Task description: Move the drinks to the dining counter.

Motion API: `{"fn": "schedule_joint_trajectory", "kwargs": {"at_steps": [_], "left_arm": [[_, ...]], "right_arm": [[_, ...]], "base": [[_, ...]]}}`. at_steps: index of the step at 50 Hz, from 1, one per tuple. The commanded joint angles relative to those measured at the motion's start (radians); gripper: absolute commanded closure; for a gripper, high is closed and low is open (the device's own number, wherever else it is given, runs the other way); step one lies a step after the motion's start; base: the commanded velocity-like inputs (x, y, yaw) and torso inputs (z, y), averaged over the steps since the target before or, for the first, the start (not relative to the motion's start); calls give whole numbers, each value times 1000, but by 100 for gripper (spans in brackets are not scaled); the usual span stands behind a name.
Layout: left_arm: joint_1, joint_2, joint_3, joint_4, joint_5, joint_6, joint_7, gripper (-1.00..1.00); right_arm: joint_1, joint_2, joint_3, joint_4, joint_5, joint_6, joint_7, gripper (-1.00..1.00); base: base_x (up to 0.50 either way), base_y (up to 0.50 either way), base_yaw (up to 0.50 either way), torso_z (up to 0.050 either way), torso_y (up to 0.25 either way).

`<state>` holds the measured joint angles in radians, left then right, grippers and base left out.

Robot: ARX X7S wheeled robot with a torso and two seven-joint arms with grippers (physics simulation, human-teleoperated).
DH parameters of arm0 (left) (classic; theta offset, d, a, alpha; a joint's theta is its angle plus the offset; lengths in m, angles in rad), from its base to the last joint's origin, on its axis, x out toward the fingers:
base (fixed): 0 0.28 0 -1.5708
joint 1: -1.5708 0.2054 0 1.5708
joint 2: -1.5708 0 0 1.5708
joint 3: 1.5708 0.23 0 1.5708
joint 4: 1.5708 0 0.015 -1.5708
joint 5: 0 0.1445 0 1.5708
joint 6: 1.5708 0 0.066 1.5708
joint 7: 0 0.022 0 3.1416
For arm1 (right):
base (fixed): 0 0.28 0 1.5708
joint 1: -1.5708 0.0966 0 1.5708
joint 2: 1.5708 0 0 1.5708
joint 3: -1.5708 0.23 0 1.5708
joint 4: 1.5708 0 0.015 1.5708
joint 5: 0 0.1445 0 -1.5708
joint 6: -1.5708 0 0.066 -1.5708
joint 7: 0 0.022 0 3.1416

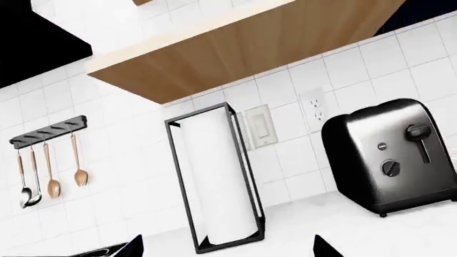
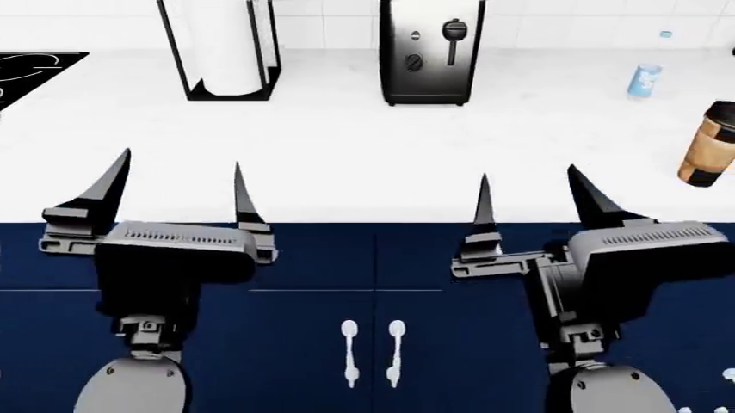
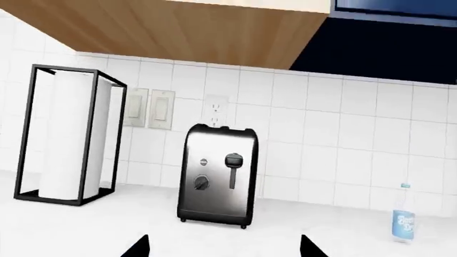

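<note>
The robot faces a white worktop (image 2: 344,146) backed by white square tiles, with navy-blue cabinet doors (image 2: 379,275) below its front edge. Both arms hang in front of those doors, short of the worktop. The left gripper (image 2: 178,194) has its two dark pointed fingers spread wide apart with nothing between them, and the right gripper (image 2: 540,202) is likewise spread and empty. On the worktop, at the back against the tiles, stands a black wire-frame holder with a white paper towel roll (image 2: 224,47), and just to the right of it, apart from it, a shiny chrome two-slot toaster with a black lever and dial (image 2: 428,52). The small clear water bottle with a light-blue cap and blue label (image 2: 645,79) stands upright far back on the right of the worktop, well to the right of the toaster and well beyond the right gripper. The taller brown coffee cup with a black lid (image 2: 708,144) stands nearer the front at the right edge of the head view, partly cut off by the frame, apart from the bottle. A black cooktop (image 2: 29,73) shows at the far left. The left wrist view also shows a black wall rail with hanging utensils (image 1: 48,160), and a pale wooden underside of a cabinet (image 1: 243,48) above the tiles.
</note>
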<state>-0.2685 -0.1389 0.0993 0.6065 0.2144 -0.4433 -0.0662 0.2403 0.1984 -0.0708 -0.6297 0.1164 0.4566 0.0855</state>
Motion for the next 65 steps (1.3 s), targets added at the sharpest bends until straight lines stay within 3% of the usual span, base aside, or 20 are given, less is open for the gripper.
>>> {"fn": "schedule_joint_trajectory", "kwargs": {"at_steps": [1, 7, 19, 65], "left_arm": [[-378, -25, 34, 128, 18, -380, 151, -100], [-633, -40, 78, 112, 28, -534, 215, -100], [-869, -16, 99, -36, -10, -550, 251, -100], [-849, -29, 68, -59, -60, -517, 230, -100]], "right_arm": [[491, 63, -57, -78, 41, 453, -42, -100], [819, 48, -103, 31, 44, 615, -57, -100], [1066, 7, -138, 111, 74, 727, -86, -100], [1096, -11, -93, 96, 141, 812, -87, -100]], "base": [[0, -500, 0, 0, 0], [0, -500, 0, 0, 0], [0, -500, 0, 0, 0], [161, -500, 0, 0, 0]]}}
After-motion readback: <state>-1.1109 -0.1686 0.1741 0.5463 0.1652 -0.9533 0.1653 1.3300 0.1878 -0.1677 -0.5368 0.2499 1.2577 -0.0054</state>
